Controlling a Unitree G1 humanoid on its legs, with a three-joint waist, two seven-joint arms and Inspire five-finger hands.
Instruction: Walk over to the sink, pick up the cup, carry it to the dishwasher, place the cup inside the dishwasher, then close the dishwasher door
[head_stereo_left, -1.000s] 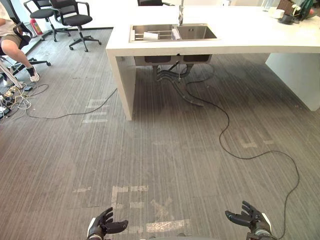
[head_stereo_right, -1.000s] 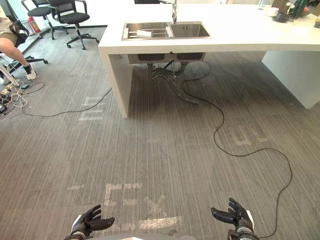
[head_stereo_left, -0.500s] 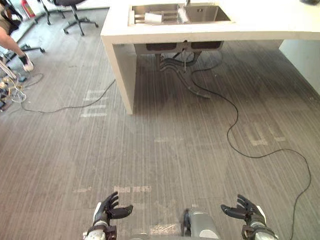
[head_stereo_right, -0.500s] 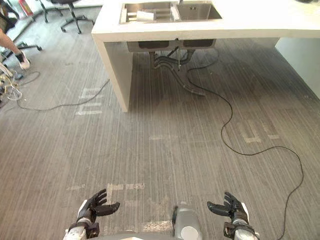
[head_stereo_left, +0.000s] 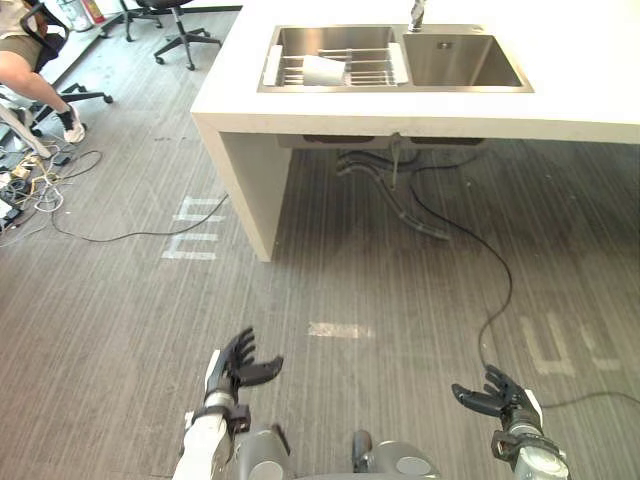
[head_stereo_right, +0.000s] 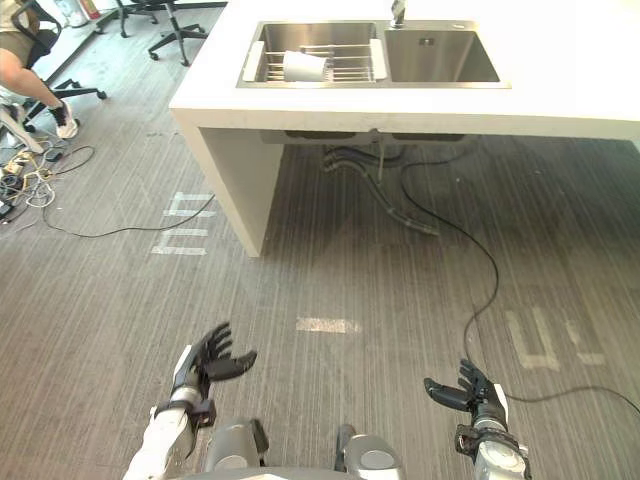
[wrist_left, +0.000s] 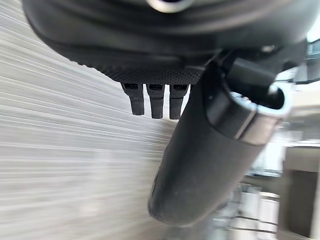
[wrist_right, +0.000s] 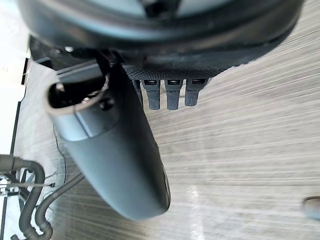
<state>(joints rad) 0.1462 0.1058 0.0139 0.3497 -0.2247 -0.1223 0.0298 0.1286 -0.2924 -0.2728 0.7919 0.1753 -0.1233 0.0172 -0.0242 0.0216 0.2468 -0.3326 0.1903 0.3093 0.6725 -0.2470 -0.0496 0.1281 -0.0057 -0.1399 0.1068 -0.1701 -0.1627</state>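
Note:
A white cup (head_stereo_left: 322, 70) lies on its side on a wire rack in the left basin of a steel sink (head_stereo_left: 466, 62), set in a white counter (head_stereo_left: 590, 60) ahead of me. The same cup (head_stereo_right: 304, 66) shows in the right eye view. My left hand (head_stereo_left: 238, 366) hovers low over the grey floor, fingers spread and empty. My right hand (head_stereo_left: 500, 396) hangs at the lower right, also spread and empty. In the wrist views the left hand's fingers (wrist_left: 155, 100) and the right hand's fingers (wrist_right: 170, 94) stay straight over the floor. Both hands are far from the cup.
Grey drain hoses (head_stereo_left: 400, 190) hang under the counter and a black cable (head_stereo_left: 500, 290) trails across the floor. At the far left a seated person (head_stereo_left: 35, 80) is beside a tangle of wires (head_stereo_left: 25, 185). Office chairs (head_stereo_left: 185, 20) stand behind. White tape marks (head_stereo_left: 195, 228) lie on the floor.
The camera has moved closer to the counter, so the sink and cup appear larger and nearer. Both hands stay spread and empty, now a little higher in view.

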